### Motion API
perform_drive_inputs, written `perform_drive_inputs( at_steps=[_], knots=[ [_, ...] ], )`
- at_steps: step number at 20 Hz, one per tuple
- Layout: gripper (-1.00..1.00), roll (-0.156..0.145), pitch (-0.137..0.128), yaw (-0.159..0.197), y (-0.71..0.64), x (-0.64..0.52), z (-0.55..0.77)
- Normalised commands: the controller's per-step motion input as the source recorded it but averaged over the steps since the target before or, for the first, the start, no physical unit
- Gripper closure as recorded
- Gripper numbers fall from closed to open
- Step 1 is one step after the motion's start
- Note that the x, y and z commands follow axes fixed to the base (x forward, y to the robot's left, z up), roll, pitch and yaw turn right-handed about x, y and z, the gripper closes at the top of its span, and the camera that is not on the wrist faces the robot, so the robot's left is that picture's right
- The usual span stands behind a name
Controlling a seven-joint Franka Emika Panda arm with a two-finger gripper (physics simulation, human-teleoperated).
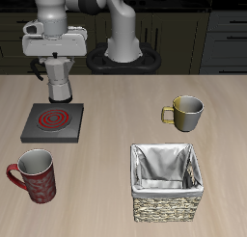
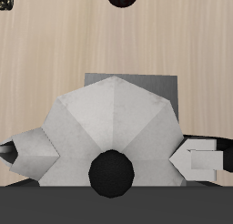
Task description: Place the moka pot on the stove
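The moka pot [image 1: 61,82], silver-grey and faceted with a black handle, hangs upright in my gripper [image 1: 60,64], which is shut on its top. It is held just above the back part of the stove [image 1: 51,125], a dark-grey plate with a red spiral ring. I cannot tell whether the pot's base touches the plate. In the wrist view the pot's lid [image 2: 109,123] and black knob [image 2: 114,171] fill the frame. A strip of the stove [image 2: 168,84] shows behind the pot, and its ring is hidden. The pot's pale handle mount shows beside the lid.
A red patterned mug [image 1: 34,175] stands near the table's front edge, in front of the stove. A woven basket with grey lining [image 1: 166,181] sits near the front edge. An olive-metal mug [image 1: 185,112] stands farther back beyond the basket.
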Motion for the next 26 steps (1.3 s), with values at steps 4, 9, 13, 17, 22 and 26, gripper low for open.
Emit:
perform_drive_inputs(
  at_steps=[4,9,13,17,22,26],
  knots=[
    [1.00,0.052,-0.028,-0.034,-0.24,-0.02,0.06],
    [1.00,0.017,0.006,-0.003,-0.16,0.04,-0.05],
    [1.00,-0.023,-0.005,0.008,-0.14,0.13,-0.07],
    [1.00,-0.027,-0.002,-0.045,-0.13,0.11,-0.10],
    [1.00,-0.033,-0.018,-0.022,-0.03,0.04,-0.10],
    [1.00,-0.028,-0.001,-0.041,0.04,0.08,-0.19]
  ],
)
